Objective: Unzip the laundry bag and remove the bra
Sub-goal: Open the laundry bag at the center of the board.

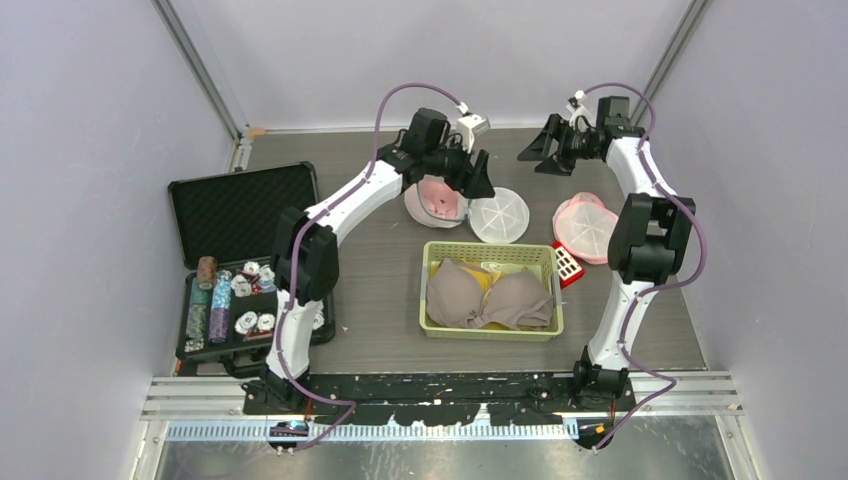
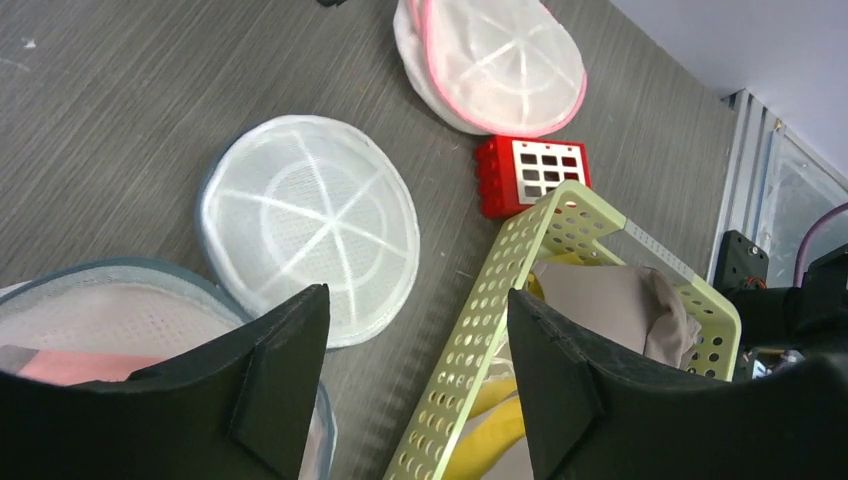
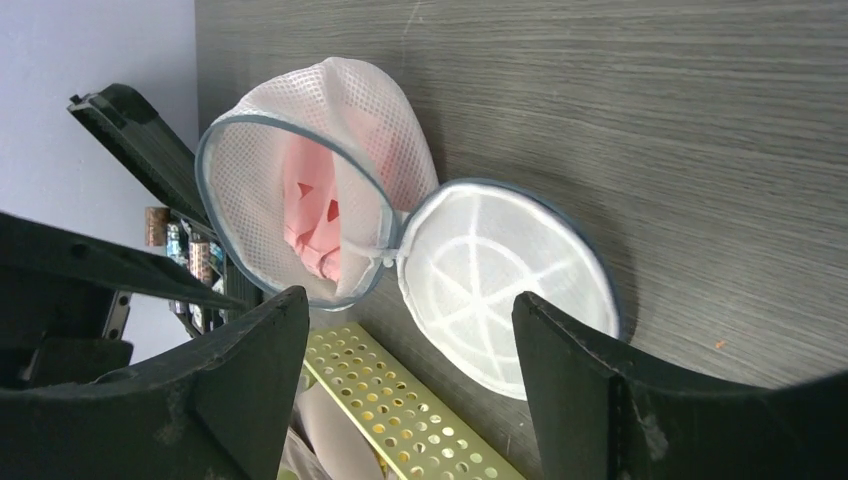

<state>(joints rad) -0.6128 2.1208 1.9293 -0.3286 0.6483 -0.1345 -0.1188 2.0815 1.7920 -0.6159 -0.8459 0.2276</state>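
Since the zip is already undone, the laundry bag [image 1: 437,203] stands open on its side at the far middle of the worktop [image 1: 370,270], a white mesh cup with a grey-blue rim, and its round lid flap [image 1: 498,215] lies flat beside it, joined at one point on the rim. Inside the cup I see the bra [image 3: 312,215], pink and crumpled, not yet out. My left gripper [image 1: 468,182] hangs over the bag's mouth with its jaws well apart and nothing in them. My right gripper [image 1: 541,158] sits raised near the far right, jaws spread just as wide, also holding nothing. On the near side, the flap lies just beside the far rim of a pale green perforated basket [image 1: 425,290] that holds beige bras. A red block [image 1: 567,263] touches the basket's right corner, and a pink-rimmed mesh bag [image 1: 585,228] lies further right. An open black case [image 1: 240,205] of poker chips [image 1: 225,295] fills the left edge.
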